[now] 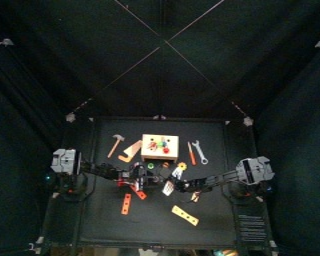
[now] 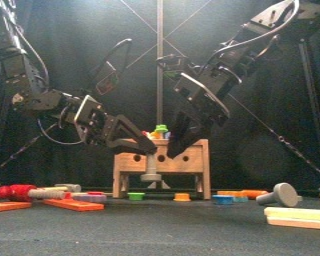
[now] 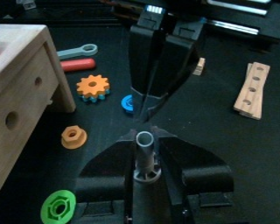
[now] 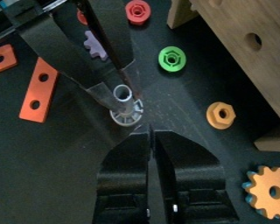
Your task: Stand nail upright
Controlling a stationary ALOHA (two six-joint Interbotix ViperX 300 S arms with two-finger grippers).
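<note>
- Mid-table, just in front of the wooden block (image 2: 160, 160), the grey nail (image 4: 122, 98) hangs from the left gripper, broad head down, with its shaft pointing up. It already looks upright or very nearly so.
- The left gripper (image 3: 143, 144) brackets the nail, one jaw on either side of the shaft. The jaws are closed on the shaft.
- The right gripper (image 4: 152, 140) hangs beside the nail's top end. Its jaws are drawn together to a narrow point and carry nothing.
- The key relation is that the nail's long axis runs vertically, beside the right gripper's tip and between the left jaws. The left arm is the nearer one, so any withdrawal should probably go straight back without brushing the shaft.
- The right wrist view shows the round head held above the table (image 4: 60, 149). The left wrist view shows that base between its own jaws.
- The front view shows the two grippers meeting before the block, and the nail can be made out there.
</note>
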